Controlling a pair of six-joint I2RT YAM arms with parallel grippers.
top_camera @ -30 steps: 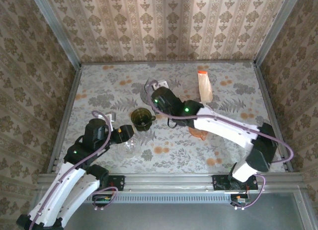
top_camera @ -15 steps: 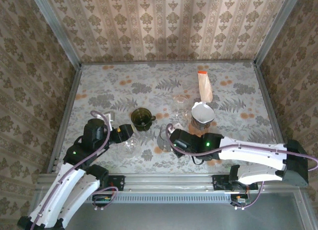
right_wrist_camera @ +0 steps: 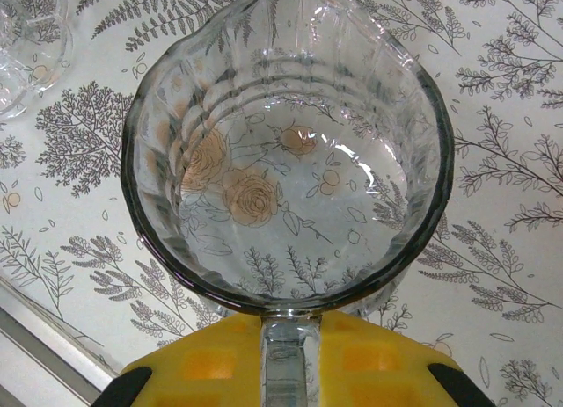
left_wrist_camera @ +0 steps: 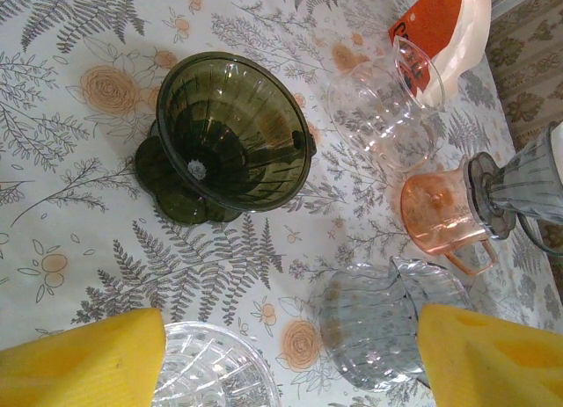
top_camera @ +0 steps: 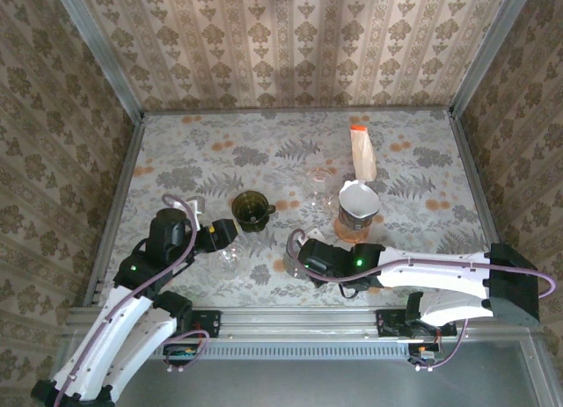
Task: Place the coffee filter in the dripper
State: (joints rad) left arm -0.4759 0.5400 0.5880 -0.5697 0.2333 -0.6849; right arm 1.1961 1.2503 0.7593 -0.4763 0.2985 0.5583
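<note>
My right gripper [right_wrist_camera: 290, 330] is shut on the handle of a ribbed clear glass pitcher [right_wrist_camera: 286, 152], which stands on the table's near middle [top_camera: 293, 262]. A dark green dripper [top_camera: 252, 209] sits left of centre, also seen in the left wrist view [left_wrist_camera: 230, 130]. A grey dripper [top_camera: 359, 205] holding a white paper filter [top_camera: 359, 196] rests on an orange cup [left_wrist_camera: 440, 214]. My left gripper [left_wrist_camera: 290, 363] hangs open above the table, its yellow pads [left_wrist_camera: 88, 363] wide apart, with a cut-glass piece [left_wrist_camera: 211, 372] below them.
A clear glass dripper [top_camera: 318, 180] stands behind the centre. An orange-and-white filter bag [top_camera: 362, 152] lies at the back right. Patterned walls close the table on three sides. The right arm [top_camera: 440, 271] stretches low across the near right.
The right arm swung from the far middle of the table to the near middle, carrying the glass pitcher, which uncovered the grey dripper. The left arm stayed put.
</note>
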